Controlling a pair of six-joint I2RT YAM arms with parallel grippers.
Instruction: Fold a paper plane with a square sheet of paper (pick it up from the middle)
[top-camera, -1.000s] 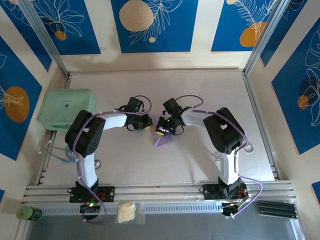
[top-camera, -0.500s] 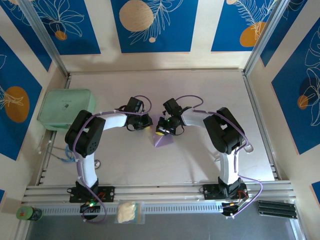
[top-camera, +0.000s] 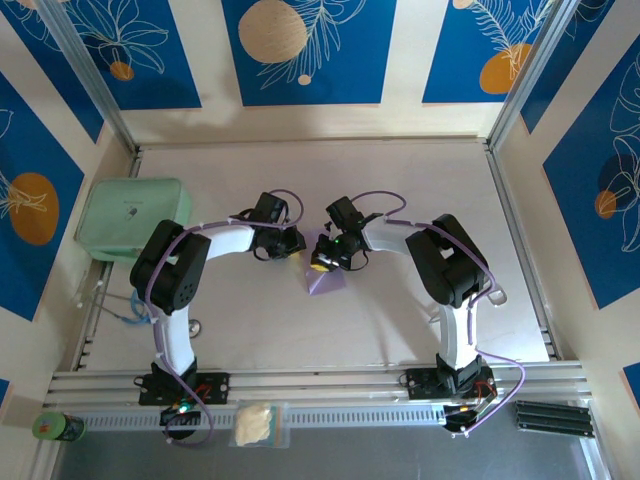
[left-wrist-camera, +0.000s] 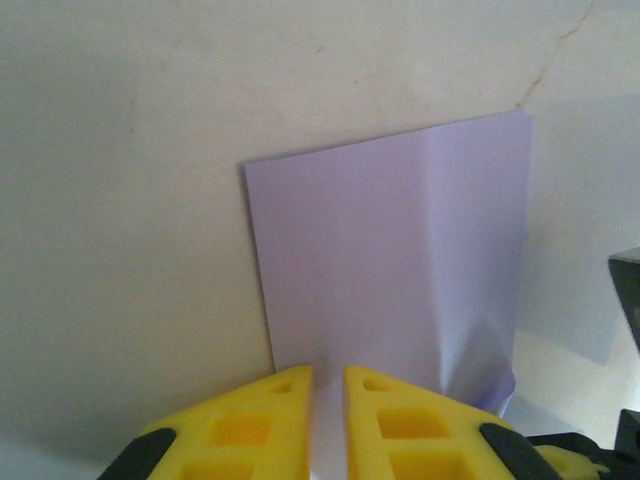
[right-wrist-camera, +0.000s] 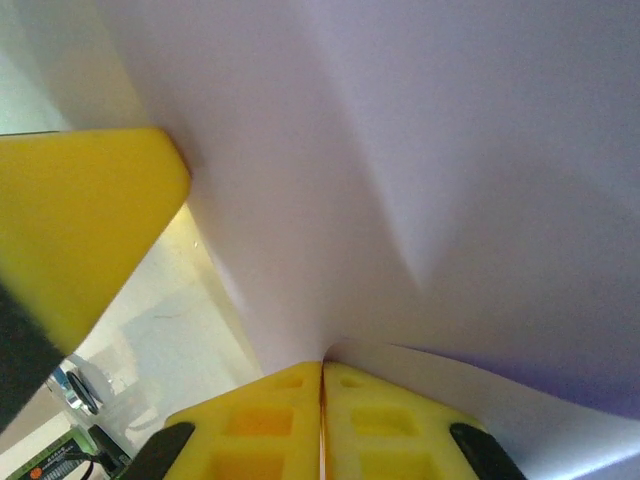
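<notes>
One lilac sheet (left-wrist-camera: 390, 260) — right gripper (right-wrist-camera: 322, 375) pinching, left gripper (left-wrist-camera: 328, 385) at its edge.

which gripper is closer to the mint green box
Left. The left gripper is right of the mint-green box, at the lilac paper mid-table; the right gripper is farther right, across that paper.

Robot lab cell — aluminium rail frame (top-camera: 320, 383), pale table (top-camera: 400, 170), blue leaf-print wall panels (top-camera: 310, 50)
</notes>
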